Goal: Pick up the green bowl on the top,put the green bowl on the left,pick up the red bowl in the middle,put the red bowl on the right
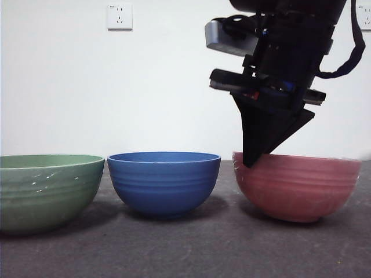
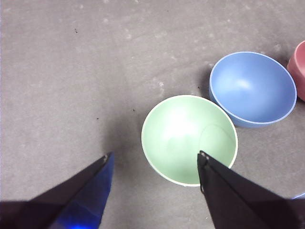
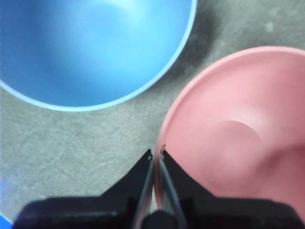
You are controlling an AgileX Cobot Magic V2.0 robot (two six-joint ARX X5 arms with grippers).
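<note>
three bowls stand in a row on the tabletop (none touching): the green bowl left, the blue bowl in the middle, the red bowl right.

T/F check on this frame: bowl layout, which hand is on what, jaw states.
1. The green bowl is stacked inside the blue bowl. False: the two stand side by side on the table.
2. The right hand is pinched on the red bowl at its rim. True.
3. The left hand grips the green bowl. False: its jaws are spread above it.
4. The blue bowl stands between the green and red ones. True.
5. The red bowl lies upside down. False: it sits upright.
</note>
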